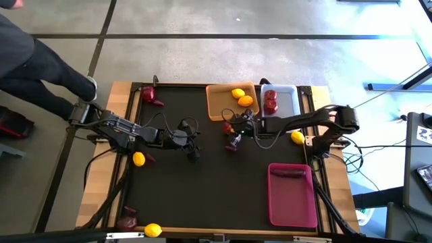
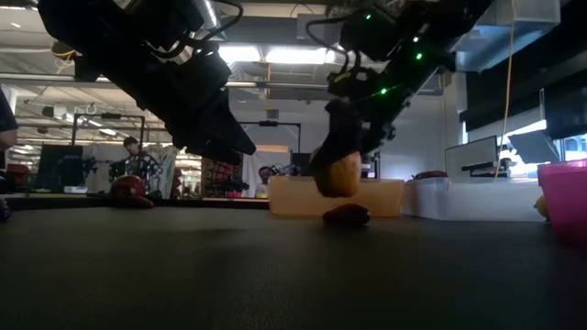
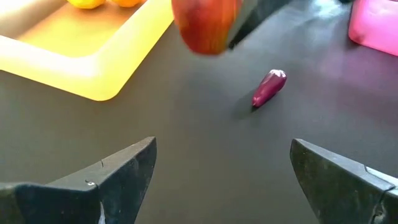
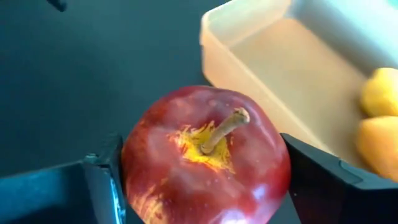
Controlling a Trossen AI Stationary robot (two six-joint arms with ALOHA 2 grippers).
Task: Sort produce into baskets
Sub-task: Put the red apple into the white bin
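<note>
Apple (image 4: 205, 155) hangs pinched in the right jaws (image 1: 234, 128), above the counter (image 1: 202, 182) beside the orange tray (image 1: 217, 108). Carry it level over the white tray (image 1: 289, 101) rim before releasing beside the other apples. Left jaws (image 3: 217, 180) wait spread mid-counter.

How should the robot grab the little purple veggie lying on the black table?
Come straight down on the purple piece and pinch across its narrow middle. It lies flat and long, tapering to one end, so the fingers should close across its width. The open left gripper faces it.
</note>
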